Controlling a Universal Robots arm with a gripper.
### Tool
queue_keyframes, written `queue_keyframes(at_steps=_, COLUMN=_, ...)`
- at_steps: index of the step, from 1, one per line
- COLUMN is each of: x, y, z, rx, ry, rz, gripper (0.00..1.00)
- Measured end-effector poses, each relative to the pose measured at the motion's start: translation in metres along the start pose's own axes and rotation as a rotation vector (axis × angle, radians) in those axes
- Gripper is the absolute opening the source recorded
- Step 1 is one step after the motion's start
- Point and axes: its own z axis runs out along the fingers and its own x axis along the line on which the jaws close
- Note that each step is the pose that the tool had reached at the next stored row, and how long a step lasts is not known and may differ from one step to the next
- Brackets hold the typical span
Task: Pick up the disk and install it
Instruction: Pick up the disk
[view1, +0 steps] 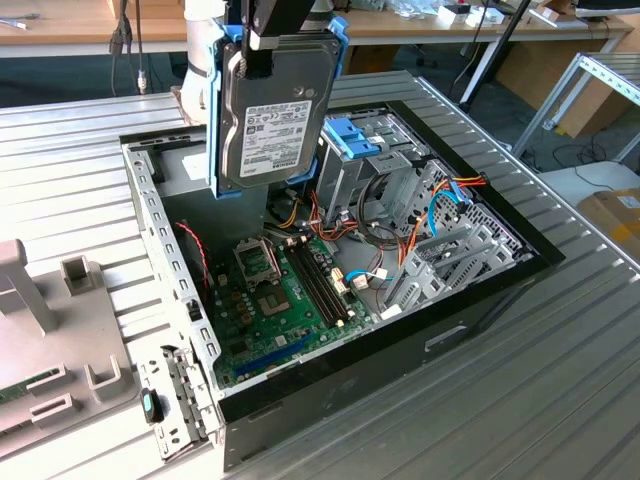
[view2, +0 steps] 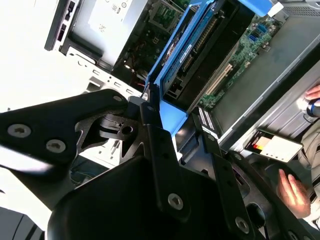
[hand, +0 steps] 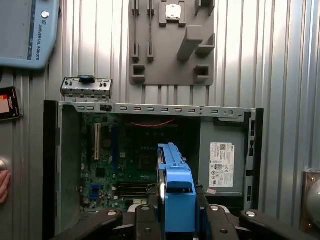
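Fingers (hand: 146, 221) of the gripper (hand: 176, 196) are pressed against the 2 broad faces of the disk (hand: 177, 175), pinching its bright blue carrier frame between them. In both wrist views the disk shows edge-on, running away from the black finger links. In the exterior view the disk (view1: 275, 120) hangs upright from the gripper (view1: 262, 50), its white label turned to the camera, held in the air over the open computer case (view1: 480, 320). Its lower edge sits over the far part of the case, just to the exterior view's left of the silver drive cage (view1: 365, 175), which carries a blue latch (view1: 352, 135) on top. Below lies the green motherboard (view1: 270, 300), and orange and red cables (view1: 390, 235) bunch between it and the cage. In the first wrist view a grey power supply (hand: 222, 165) with a white label sits in the case beside the disk. The case rests on a ribbed metal table (view1: 560, 400). On the table a grey fixture plate (view1: 70, 340) with upright blocks lies just beside the case, at the exterior view's left. In the second wrist view a person's hand (view2: 292, 192) is near a small flat device (view2: 272, 145) on the table — well apart from the gripper.
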Motion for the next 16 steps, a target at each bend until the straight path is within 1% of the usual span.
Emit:
queue_keyframes(at_steps=7, x=0.0062, y=0.0002, z=-0.0001, rx=0.0001, ry=0.0, rz=0.0, gripper=0.37)
queue_keyframes(at_steps=16, x=0.0114, y=0.0003, z=-0.0002, rx=0.0001, ry=0.0, rz=0.0, gripper=0.37)
